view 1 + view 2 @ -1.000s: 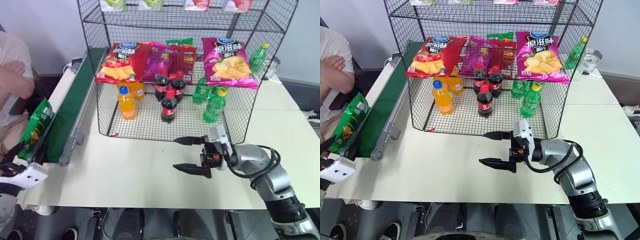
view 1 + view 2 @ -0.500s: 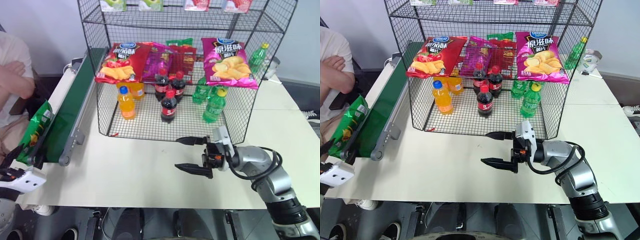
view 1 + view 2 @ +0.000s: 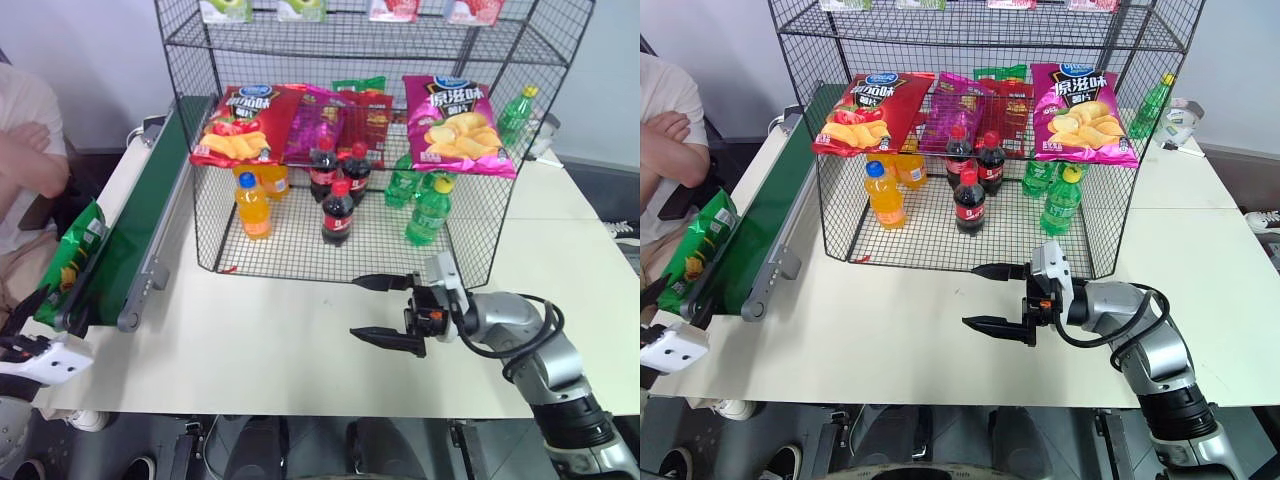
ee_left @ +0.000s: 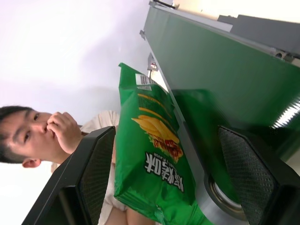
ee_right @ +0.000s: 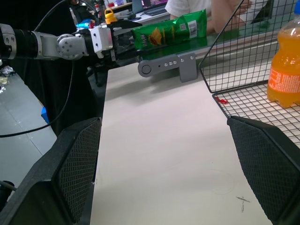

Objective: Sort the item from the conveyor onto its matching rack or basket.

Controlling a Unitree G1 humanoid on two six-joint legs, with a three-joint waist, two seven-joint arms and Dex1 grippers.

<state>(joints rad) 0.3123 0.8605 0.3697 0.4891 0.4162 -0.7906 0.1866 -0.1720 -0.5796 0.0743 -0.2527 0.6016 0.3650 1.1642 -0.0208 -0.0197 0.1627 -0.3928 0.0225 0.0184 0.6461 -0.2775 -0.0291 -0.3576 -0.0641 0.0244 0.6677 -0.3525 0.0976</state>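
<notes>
We see the green chip bag (image 3: 72, 262) standing on edge against the outer rail at the near end of the conveyor (image 3: 140, 230), its long axis running along the belt. White Chinese characters and pictured yellow chips show on its face, with a barcode at the end farther up the conveyor; we cannot read the characters. Our left hand (image 4: 164, 187) faces the bag at the conveyor's near end, fingers spread wide with the bag between them, not touching. Our right hand (image 3: 378, 308) hovers open above the tabletop (image 3: 270, 340), well apart from the conveyor, just before the wire rack (image 3: 350, 130), where a red chip bag (image 3: 240, 122) and a magenta chip bag (image 3: 455, 110) carry a blue oval logo.
</notes>
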